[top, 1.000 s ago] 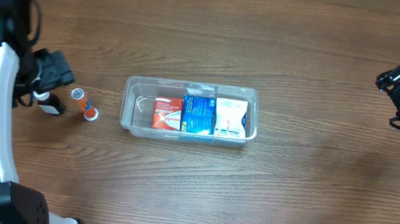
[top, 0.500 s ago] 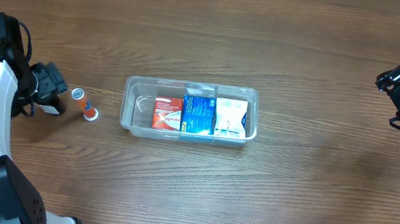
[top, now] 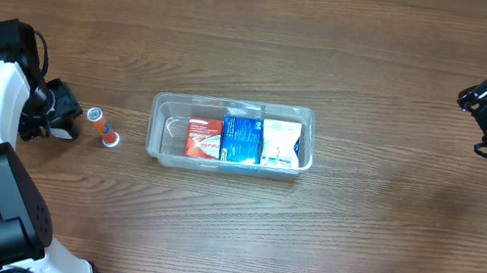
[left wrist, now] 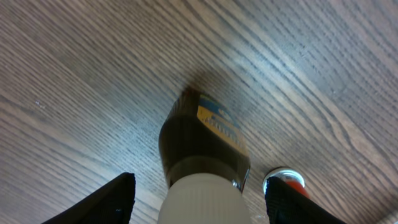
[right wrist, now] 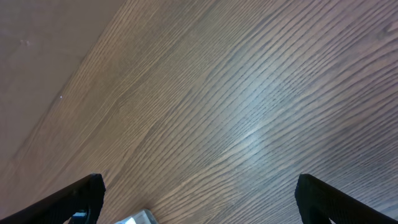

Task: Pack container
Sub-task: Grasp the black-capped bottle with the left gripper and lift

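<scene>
The clear container (top: 174, 105) sits mid-table and holds a red box (top: 204, 138), a blue box (top: 241, 140) and a white box (top: 281, 144). A dark brown bottle (left wrist: 202, 146) with a white cap stands on the table between the spread fingers of my left gripper (left wrist: 199, 202), with gaps on both sides. In the overhead view the left gripper (top: 55, 115) is at the far left over that bottle (top: 63, 130). My right gripper (right wrist: 199, 199) is open and empty, far right in the overhead view (top: 484, 99).
One small orange vial is between the left gripper and the container. The vial (left wrist: 283, 182) shows just beside the left gripper's right finger. The table is brown wood.
The left arm has come down and its gripper has settled around the dark bottle. The right arm, container and vial have not moved.
</scene>
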### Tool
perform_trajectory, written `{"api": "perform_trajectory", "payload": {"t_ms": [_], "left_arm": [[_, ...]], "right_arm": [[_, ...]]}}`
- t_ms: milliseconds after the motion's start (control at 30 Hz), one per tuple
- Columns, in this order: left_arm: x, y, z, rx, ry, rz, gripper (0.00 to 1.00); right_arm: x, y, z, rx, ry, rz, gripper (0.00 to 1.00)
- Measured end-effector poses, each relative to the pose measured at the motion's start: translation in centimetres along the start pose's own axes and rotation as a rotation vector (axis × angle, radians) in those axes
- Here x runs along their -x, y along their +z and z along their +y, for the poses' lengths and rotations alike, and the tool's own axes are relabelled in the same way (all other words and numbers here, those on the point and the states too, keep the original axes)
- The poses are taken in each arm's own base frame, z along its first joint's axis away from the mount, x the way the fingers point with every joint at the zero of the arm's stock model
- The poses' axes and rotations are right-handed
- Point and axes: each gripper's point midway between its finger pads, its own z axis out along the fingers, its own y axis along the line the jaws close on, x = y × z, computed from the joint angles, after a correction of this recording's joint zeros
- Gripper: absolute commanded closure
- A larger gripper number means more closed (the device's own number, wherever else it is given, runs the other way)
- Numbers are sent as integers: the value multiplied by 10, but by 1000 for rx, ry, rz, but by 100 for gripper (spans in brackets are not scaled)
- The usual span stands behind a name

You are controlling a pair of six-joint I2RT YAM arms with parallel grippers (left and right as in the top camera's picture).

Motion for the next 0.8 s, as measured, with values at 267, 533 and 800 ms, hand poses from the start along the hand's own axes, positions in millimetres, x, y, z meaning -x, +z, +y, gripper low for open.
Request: {"api": "perform_trajectory", "payload": {"t_ms": [267,533,800], "left_arm": [[2,-3,-1,-1,28,-4,51],[17,-27,-4,-12,39,-36,55],[7,-27,-1,-2,50,7,42]], "right_arm": [[0,0,0,0,0,1,0],[0,0,0,0,0,1,0],[0,0,0,-1,0,0,0]]}}
